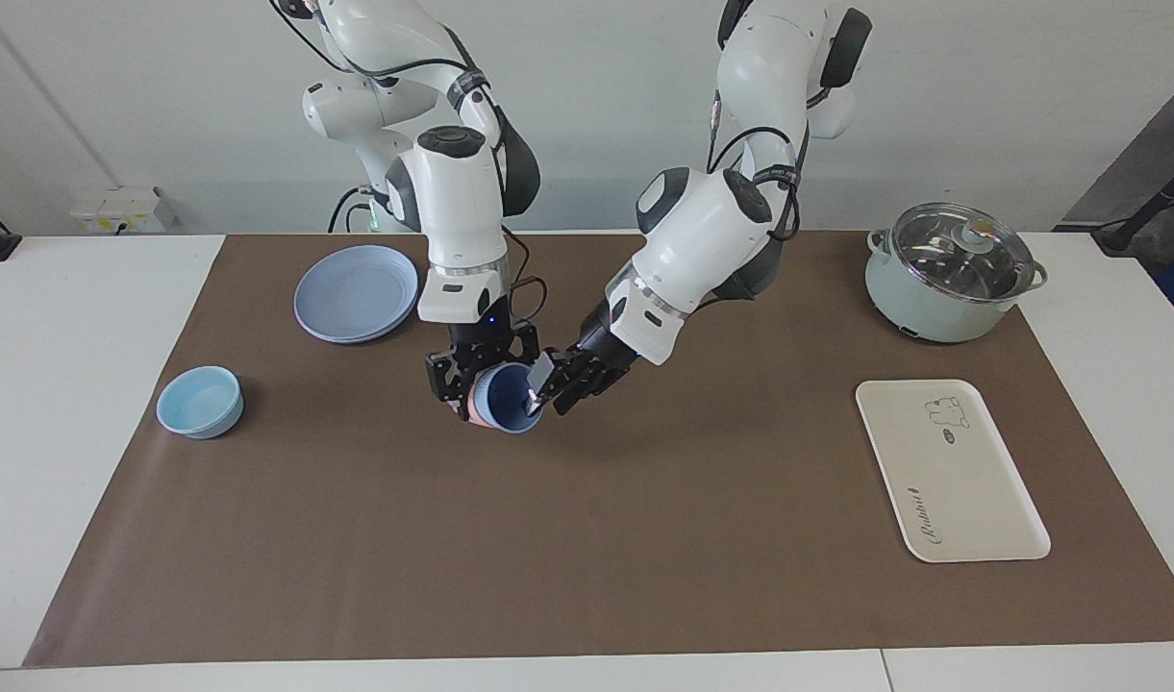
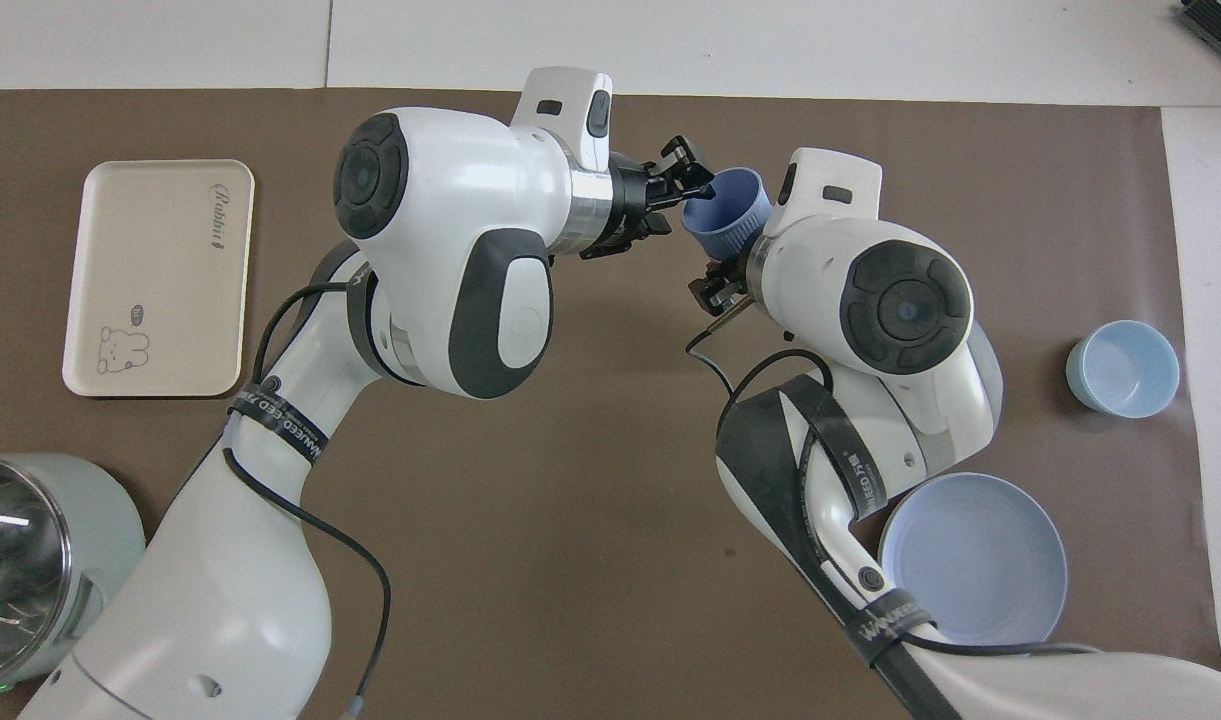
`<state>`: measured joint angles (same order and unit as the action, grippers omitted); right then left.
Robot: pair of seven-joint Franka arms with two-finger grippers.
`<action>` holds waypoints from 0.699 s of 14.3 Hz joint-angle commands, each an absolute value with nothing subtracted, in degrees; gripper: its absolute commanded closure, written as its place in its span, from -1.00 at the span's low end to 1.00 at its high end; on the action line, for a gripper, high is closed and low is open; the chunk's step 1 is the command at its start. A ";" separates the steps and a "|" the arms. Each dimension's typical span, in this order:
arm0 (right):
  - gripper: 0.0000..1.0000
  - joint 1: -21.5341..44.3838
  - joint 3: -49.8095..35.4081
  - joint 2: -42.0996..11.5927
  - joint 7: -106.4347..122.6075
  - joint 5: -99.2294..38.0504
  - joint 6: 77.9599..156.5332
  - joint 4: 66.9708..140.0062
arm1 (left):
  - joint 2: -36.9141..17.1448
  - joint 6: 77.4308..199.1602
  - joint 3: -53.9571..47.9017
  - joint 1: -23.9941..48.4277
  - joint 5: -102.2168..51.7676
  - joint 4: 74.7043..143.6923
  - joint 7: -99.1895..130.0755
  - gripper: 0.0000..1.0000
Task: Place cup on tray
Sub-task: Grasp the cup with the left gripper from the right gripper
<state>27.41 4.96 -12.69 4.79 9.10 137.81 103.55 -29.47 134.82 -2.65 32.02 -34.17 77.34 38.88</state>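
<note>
The periwinkle-blue cup [image 1: 506,398] is tilted, mouth toward the left arm, and sits nested in a salmon-pink cup [image 1: 470,407]. Both are held over the middle of the brown mat. My right gripper [image 1: 481,381] comes down from above and is shut around the pink cup. My left gripper [image 1: 538,389] comes in from the side and is part open at the blue cup's rim, one finger inside it. In the overhead view the blue cup [image 2: 730,215] shows between the left gripper [image 2: 698,188] and the right gripper [image 2: 720,282]. The cream tray [image 1: 971,500] [image 2: 160,290] lies bare at the left arm's end.
A light-blue bowl [image 1: 200,402] [image 2: 1122,368] stands at the right arm's end. A round blue plate [image 1: 356,293] [image 2: 975,560] lies near the right arm's base. A lidded pale-green pot [image 1: 947,274] [image 2: 20,560] stands nearer to the robots than the tray.
</note>
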 commanded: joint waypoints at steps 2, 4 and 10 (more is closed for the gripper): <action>1.00 27.60 5.01 -12.13 2.64 11.42 136.67 103.36 | -30.23 126.49 -1.76 32.35 -32.70 74.01 39.90 -0.07; 1.00 27.60 4.92 -12.13 2.64 11.51 136.67 103.36 | -30.23 124.64 -1.85 32.17 -32.70 73.57 39.73 0.11; 1.00 27.51 4.92 -12.13 2.64 11.51 136.76 103.36 | -30.59 125.33 -3.34 31.73 -32.70 71.81 39.73 0.89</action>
